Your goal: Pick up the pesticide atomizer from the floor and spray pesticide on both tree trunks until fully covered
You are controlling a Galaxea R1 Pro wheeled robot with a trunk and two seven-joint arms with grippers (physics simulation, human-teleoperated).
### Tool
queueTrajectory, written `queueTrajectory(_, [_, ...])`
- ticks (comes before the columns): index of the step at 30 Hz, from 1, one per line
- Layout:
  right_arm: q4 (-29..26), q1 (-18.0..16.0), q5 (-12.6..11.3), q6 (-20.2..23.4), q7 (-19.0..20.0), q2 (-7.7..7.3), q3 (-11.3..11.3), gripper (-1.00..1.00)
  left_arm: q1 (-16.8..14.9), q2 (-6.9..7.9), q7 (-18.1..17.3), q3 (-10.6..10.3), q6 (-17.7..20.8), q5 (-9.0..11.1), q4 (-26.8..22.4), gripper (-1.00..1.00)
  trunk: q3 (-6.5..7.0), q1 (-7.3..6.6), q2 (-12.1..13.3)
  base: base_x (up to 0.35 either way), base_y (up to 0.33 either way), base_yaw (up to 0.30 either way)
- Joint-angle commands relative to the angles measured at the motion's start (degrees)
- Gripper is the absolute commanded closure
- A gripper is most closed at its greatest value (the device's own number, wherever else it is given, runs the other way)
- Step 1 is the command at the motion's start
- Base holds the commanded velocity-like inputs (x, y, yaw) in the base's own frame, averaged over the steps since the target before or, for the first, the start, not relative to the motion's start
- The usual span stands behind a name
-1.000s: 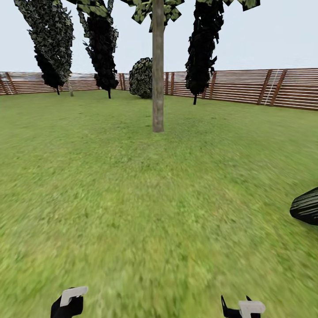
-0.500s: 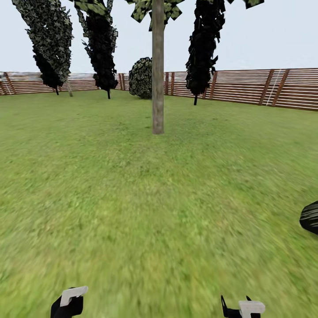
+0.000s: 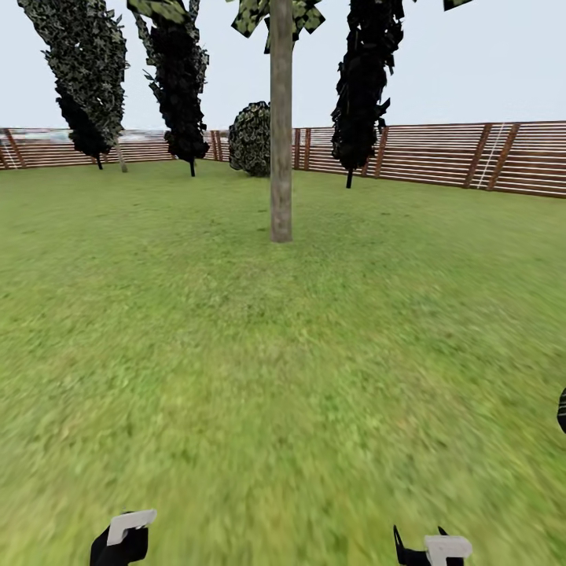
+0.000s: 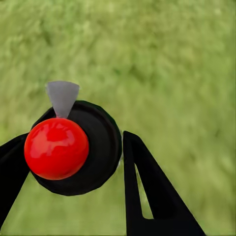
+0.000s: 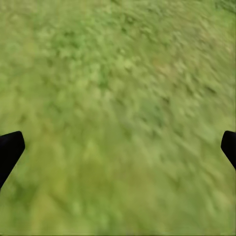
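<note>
In the left wrist view the pesticide atomizer (image 4: 73, 147) has a round black body, a red ball top and a grey nozzle. My left gripper (image 4: 73, 142) is shut on it, one black finger on each side, above the grass floor (image 4: 177, 69). My right gripper (image 5: 120, 145) is open over bare grass with nothing between its fingers. In the head view a tree (image 3: 281, 16) stands straight ahead in the middle of the lawn. Its tree trunk (image 3: 281, 141) is pale grey-brown and bare. Both wrists show at the bottom edge, the left arm (image 3: 122, 538) and the right arm (image 3: 434, 548).
A reddish-brown slat fence (image 3: 440, 153) rings the lawn at the back. Dark narrow plants (image 3: 358, 86) and a round bush (image 3: 250, 138) stand along it. A dark leafy tip (image 3: 562, 409) pokes in at the right edge. Open grass (image 3: 283, 377) lies between me and the trunk.
The camera has moved forward a little: the trunk base sits slightly lower, and the dark leaf at the right edge has slid almost out of frame. Both arms are as before.
</note>
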Motion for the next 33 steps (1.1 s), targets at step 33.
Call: queueTrajectory(33, [0.0, 0.0, 0.0, 0.0, 0.1, 0.00, 0.0, -1.00, 0.0, 0.01, 0.0, 0.0, 0.0, 0.1, 0.0, 1.00, 0.00, 0.00, 0.0, 0.339, 0.000, 0.000])
